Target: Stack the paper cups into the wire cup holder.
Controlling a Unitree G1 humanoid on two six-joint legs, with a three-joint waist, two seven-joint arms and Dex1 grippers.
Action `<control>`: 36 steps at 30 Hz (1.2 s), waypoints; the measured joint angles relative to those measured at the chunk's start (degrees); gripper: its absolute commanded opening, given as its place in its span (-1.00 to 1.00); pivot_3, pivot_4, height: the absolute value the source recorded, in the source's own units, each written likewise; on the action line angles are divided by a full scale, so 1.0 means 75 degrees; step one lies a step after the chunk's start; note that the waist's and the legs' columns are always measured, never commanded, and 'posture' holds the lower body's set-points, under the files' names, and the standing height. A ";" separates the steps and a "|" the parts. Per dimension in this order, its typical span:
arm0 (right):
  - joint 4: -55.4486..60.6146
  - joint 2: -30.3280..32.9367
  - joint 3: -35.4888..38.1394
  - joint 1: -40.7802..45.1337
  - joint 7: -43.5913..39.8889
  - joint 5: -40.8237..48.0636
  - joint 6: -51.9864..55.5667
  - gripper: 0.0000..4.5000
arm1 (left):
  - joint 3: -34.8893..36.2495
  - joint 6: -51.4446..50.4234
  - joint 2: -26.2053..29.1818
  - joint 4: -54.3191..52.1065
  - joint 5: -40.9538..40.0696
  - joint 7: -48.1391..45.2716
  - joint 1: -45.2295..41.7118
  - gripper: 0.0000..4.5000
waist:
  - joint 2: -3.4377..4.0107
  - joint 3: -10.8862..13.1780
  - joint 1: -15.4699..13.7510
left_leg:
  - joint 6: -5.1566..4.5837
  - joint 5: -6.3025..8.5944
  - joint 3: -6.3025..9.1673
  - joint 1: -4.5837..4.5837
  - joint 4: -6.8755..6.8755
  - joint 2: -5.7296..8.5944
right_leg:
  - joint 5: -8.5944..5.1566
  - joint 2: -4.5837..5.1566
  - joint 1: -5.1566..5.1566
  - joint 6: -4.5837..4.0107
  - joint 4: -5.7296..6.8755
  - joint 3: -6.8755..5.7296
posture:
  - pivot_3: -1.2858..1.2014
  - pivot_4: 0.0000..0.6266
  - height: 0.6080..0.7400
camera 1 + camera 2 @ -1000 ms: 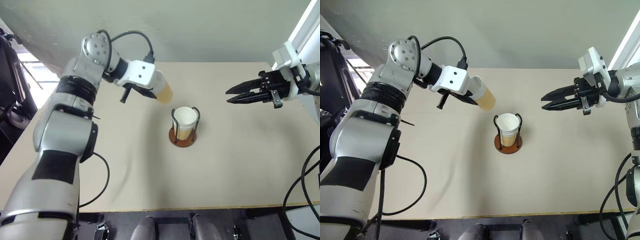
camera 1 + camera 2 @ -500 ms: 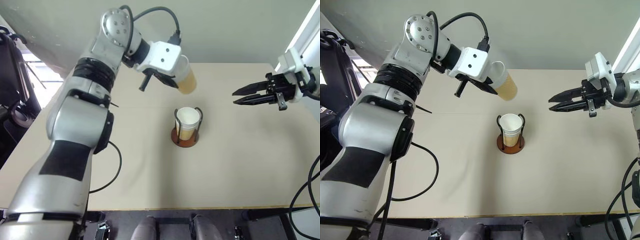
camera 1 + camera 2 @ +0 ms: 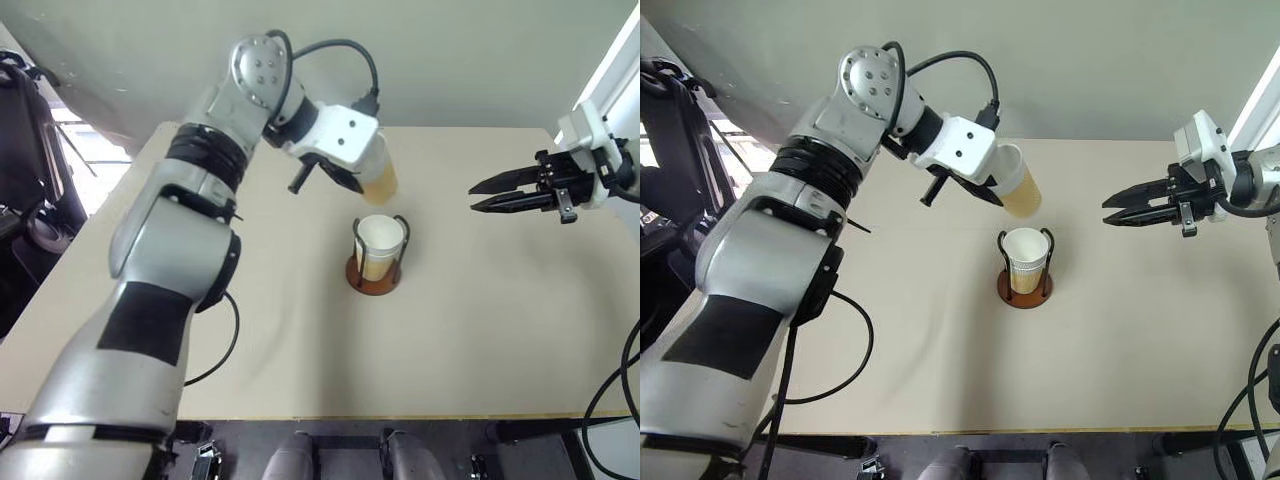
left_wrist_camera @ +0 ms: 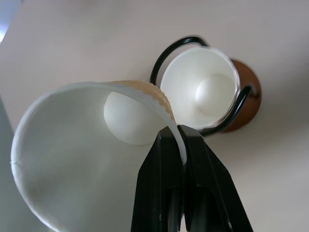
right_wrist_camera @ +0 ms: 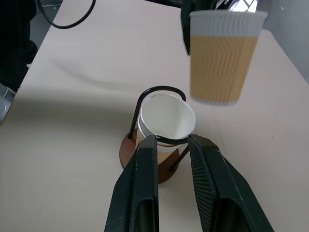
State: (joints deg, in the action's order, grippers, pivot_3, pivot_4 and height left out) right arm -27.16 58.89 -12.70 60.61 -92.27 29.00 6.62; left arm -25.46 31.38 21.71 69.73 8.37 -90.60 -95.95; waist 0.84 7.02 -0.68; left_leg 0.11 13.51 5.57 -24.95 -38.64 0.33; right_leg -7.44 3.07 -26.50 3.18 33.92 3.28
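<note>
bare table (image 3: pixel 480 320) around wire cup holder (image 3: pixel 374 275)

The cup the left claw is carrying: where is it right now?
In the left eye view the carried cup hangs in the left claw, pinched by its rim, above the table and just beyond the wire cup holder, which holds another cup.

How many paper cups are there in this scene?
2, maybe more. One paper cup is pinched by its rim in the left gripper, in the air beside the wire cup holder. Another cup sits in the holder; others nested beneath it would be hidden.
</note>
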 measured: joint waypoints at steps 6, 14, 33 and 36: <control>0.0052 0.0118 0.0000 -0.0078 0.0000 0.0018 0.0003 -0.58 | -0.0460 0.0022 -0.0038 -0.0152 -0.0379 -0.0002 0.0148 -0.98 | 0.0000 0.0000 -0.0011 | -0.0003 0.0001 -0.0001 -0.0002 -0.0011 -0.0003 | 0.0010 0.0005 0.0002 0.0016 0.0001 0.0003 | 0.03 -0.52 1.00; 0.0082 0.0195 0.0001 -0.0145 0.0000 0.0021 -0.0004 -0.58 | -0.0939 0.0039 -0.0035 -0.0325 -0.0814 -0.0003 0.0286 -0.98 | 0.0000 0.0000 -0.0014 | -0.0004 0.0001 -0.0003 -0.0001 -0.0029 -0.0002 | 0.0017 0.0003 0.0012 0.0028 0.0000 0.0004 | 0.03 -0.52 1.00; 0.0035 0.0195 0.0000 -0.0140 0.0000 0.0009 -0.0158 -0.58 | -0.2049 -0.0029 0.0337 -0.0850 -0.1560 -0.0006 0.0512 -0.98 | 0.0000 0.0000 -0.0017 | -0.0006 0.0003 0.0004 0.0000 -0.0046 0.0001 | 0.0019 0.0005 0.0025 0.0031 -0.0001 0.0001 | 0.03 -0.52 1.00; 0.0034 0.0195 0.0000 -0.0141 0.0000 0.0006 -0.0180 -0.58 | -0.2182 -0.0078 0.0343 -0.0955 -0.1756 -0.0008 0.0542 -0.98 | 0.0000 0.0000 -0.0019 | -0.0006 0.0003 0.0003 -0.0001 -0.0046 0.0001 | 0.0019 0.0005 0.0026 0.0031 -0.0001 0.0001 | 0.03 -0.52 1.00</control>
State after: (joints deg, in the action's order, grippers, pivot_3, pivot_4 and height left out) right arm -26.90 60.36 -12.69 59.55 -92.27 29.04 5.27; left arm -41.83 30.80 24.29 62.57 -4.80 -90.66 -91.89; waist 0.85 7.02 -0.83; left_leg 0.06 13.54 5.60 -24.96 -38.98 0.34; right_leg -7.30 3.11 -26.31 3.42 33.90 3.29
